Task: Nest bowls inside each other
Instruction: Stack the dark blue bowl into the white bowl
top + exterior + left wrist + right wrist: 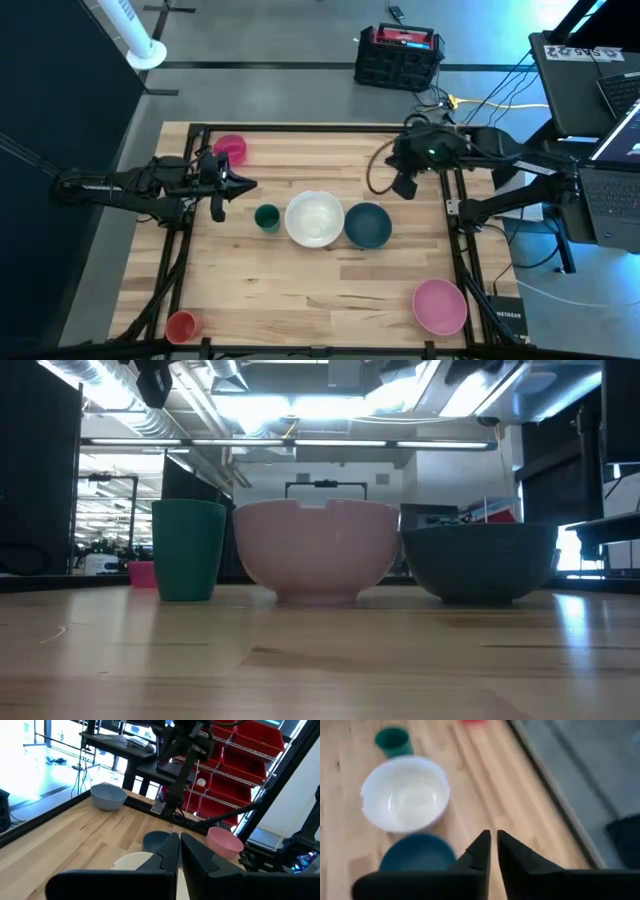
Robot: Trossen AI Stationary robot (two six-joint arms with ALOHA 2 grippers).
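Nothing's nested yet, the bowls are all sitting apart on the table (300,290). The white bowl (314,219) is sitting mid-table with the dark blue bowl (368,224) touching or just beside it on the right, and a green cup (266,217) just to its left. The pale pink bowl (439,305) is sitting off at the near right corner, the little magenta bowl (230,149) at the far left. A grey-blue bowl (108,796) is only showing in the left wrist view, near a table edge.

The left gripper (248,186) is hovering left of the cup with its fingers pinched together, holding nothing. The right gripper (404,187) is hanging above the far right part of the table; fingers look almost closed with a thin slit between them, also empty.

These look like light, stiff plastic with smooth, probably slippery walls. I'd guess pinching the rim, one finger inside and one outside, is the way to go. Squeezing the outside would likely just pop the bowl out.
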